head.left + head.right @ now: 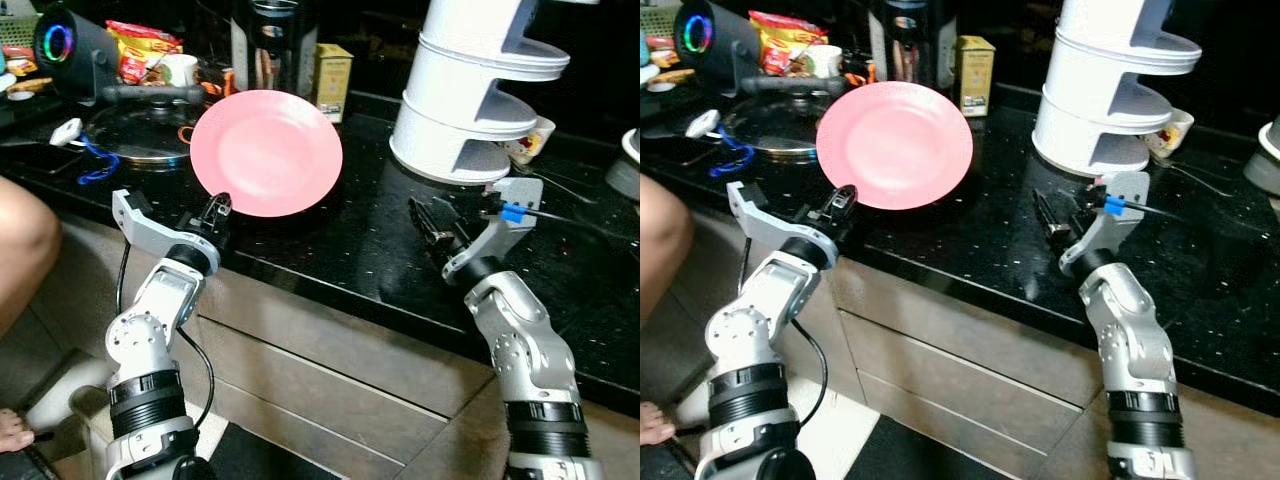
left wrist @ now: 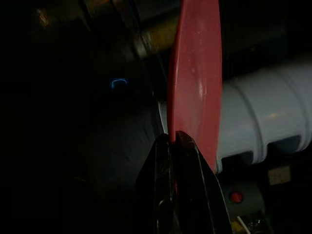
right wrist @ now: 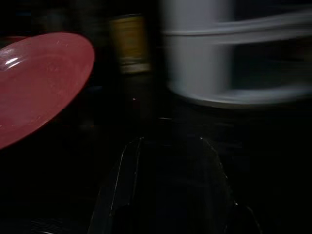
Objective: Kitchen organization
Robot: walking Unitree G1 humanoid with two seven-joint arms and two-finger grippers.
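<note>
A round pink plate (image 1: 266,152) is held up tilted above the black counter (image 1: 370,240), its face toward me. My left gripper (image 1: 219,207) is shut on the plate's lower left rim; in the left wrist view the plate (image 2: 195,83) shows edge-on between the pinching fingers (image 2: 168,161). My right gripper (image 1: 428,222) hovers low over the counter to the plate's right, its fingers (image 3: 122,180) spread open with nothing between them. A white tiered rack (image 1: 475,90) stands behind the right gripper.
A pan with a glass lid (image 1: 140,125) lies left of the plate. A yellow box (image 1: 333,80), a dark jar (image 1: 275,45), snack packets (image 1: 140,45) and a lit speaker (image 1: 60,42) line the back. A person's leg (image 1: 20,250) is at the left.
</note>
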